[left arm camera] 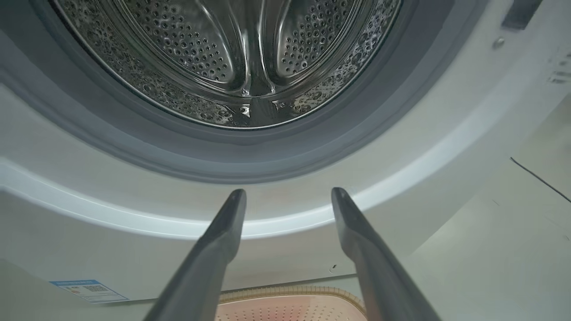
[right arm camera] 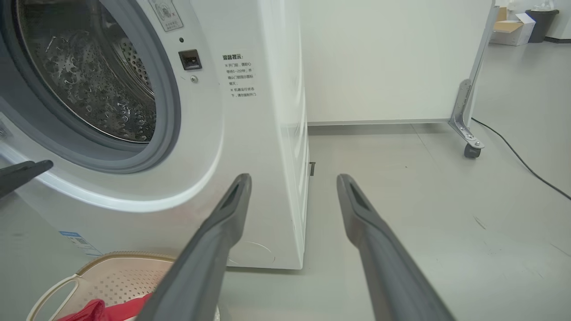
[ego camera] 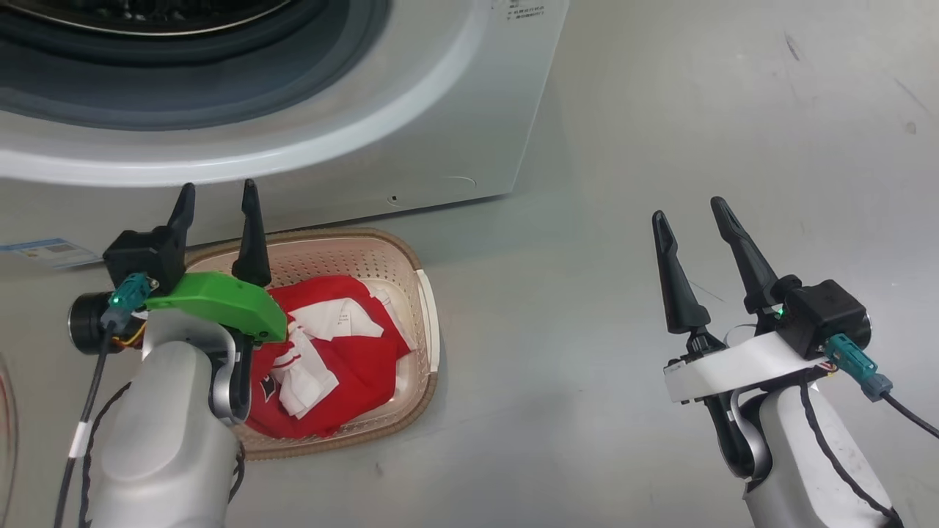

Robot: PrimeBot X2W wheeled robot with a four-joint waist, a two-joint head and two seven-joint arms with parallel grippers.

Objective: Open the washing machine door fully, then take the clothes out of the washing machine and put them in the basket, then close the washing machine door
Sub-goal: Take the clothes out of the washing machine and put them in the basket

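Two arms reach out before the white front-loading washing machine [ego camera: 440, 110], and both carry nothing. The left gripper [ego camera: 218, 187] hangs over the far left corner of the basket [ego camera: 411, 257]. Its jaws are spread wide and point at the machine's front below the round opening. The left wrist view looks between them into the perforated steel drum [left arm camera: 200, 44], whose wall shows bare inside the grey rubber seal [left arm camera: 267, 151]. The right gripper [ego camera: 687, 207] hovers above the grey floor [ego camera: 587, 293], well apart from the basket and off the machine's right corner, jaws likewise wide.

The clothes [ego camera: 359, 352], a bright red garment with white patches and labels, lie bunched in the cream oval basket. It stands on the floor just before the machine's base, with a white handle [ego camera: 429, 308] on its right side. A small blue sticker [ego camera: 48, 253] sits low on the machine's front at the left. The right wrist view takes in a white panel [right arm camera: 392, 58] on a caster beyond the machine.
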